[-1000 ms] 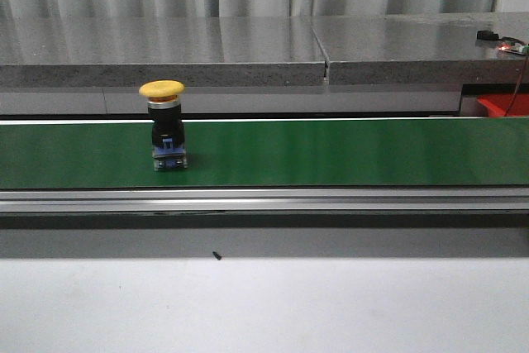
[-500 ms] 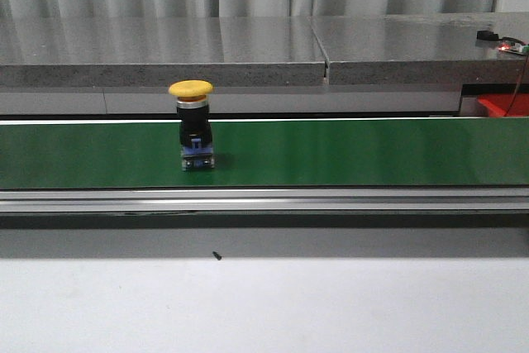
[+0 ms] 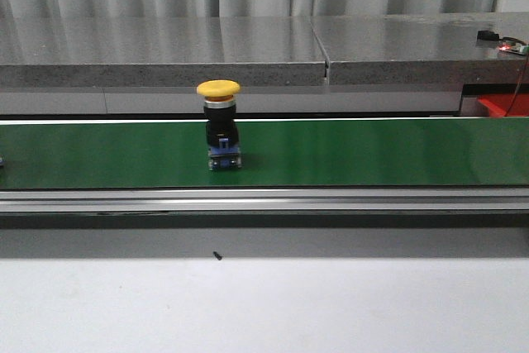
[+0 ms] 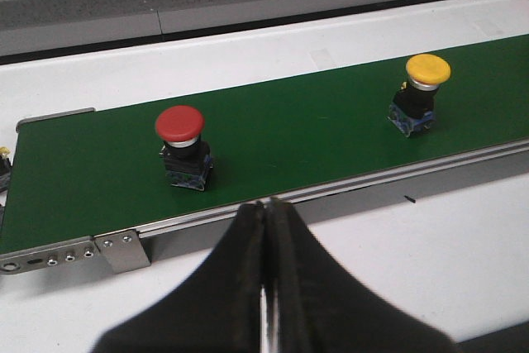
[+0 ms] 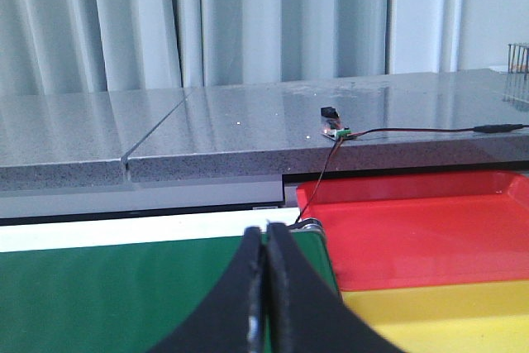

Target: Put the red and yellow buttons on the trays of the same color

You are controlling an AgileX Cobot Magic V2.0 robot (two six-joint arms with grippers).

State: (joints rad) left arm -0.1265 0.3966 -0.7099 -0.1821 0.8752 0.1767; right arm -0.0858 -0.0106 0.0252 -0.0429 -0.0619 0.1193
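Both the left gripper [image 4: 266, 287] and the right gripper [image 5: 264, 287] have jaws pressed together, holding nothing. The red button [image 4: 182, 148] and yellow button [image 4: 420, 93] stand upright on the green conveyor belt [image 4: 314, 134], well apart. The red tray [image 5: 421, 233] adjoins the yellow tray [image 5: 446, 316] past the belt's end. No writing is legible.

red button [image 4: 182, 148] standing upright on the belt [image 4: 297, 134], toward its near edge | yellow button [image 4: 420, 93] standing upright, well apart from it along the belt | left gripper [image 4: 266, 279] hanging off the belt's near edge, fingers pressing together
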